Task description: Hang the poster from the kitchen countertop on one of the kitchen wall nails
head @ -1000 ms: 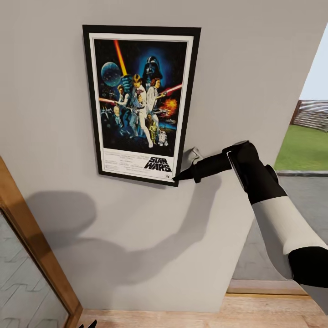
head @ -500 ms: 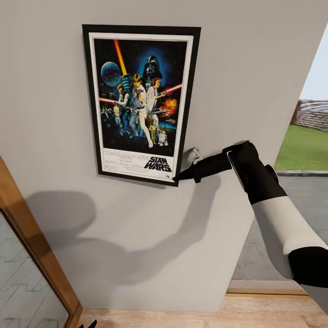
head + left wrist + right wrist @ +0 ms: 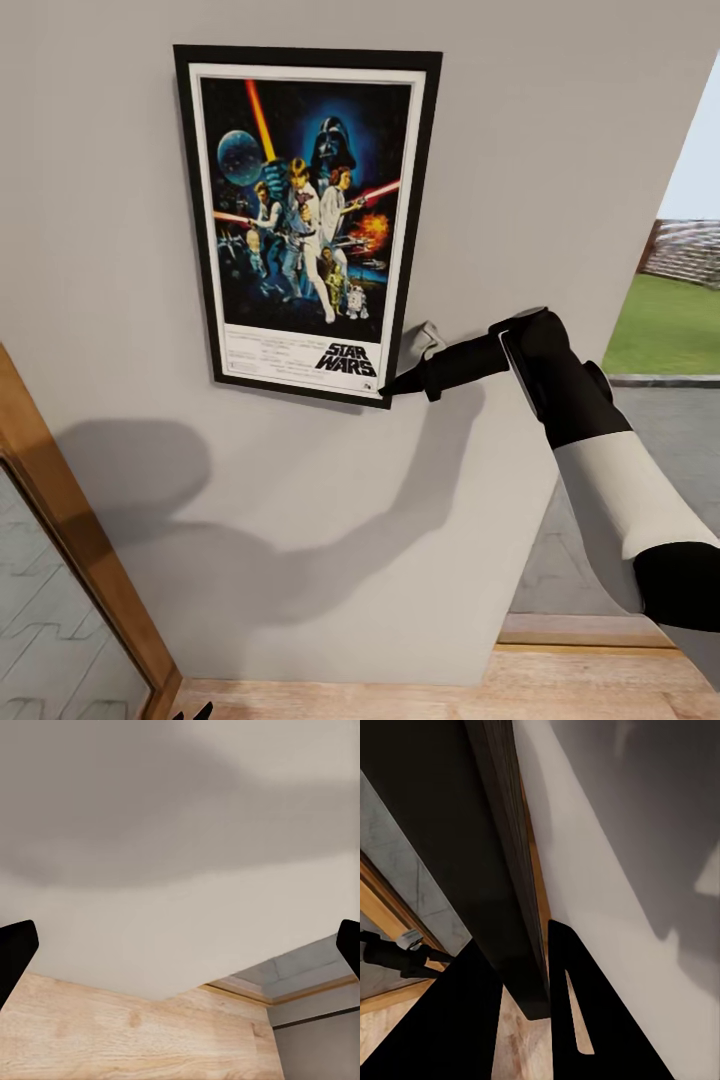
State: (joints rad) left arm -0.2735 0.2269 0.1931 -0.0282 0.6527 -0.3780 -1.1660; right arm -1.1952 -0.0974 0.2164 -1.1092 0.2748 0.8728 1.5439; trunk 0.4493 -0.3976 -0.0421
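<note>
The right gripper (image 3: pixel 392 388) pinches the poster (image 3: pixel 305 215) by its five-o'clock corner, frame flat on the wall (image 3: pixel 540 150), in what looks like the hanging step; next, seat it on a nail, then let go.

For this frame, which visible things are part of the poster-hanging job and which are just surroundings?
Part of the job:
- poster, up against the wall
- right gripper, pinching the poster's lower corner

Just surroundings:
- wooden frame with grey panel
- wooden floor
- lawn outside
- left gripper, open, holding nothing
</note>
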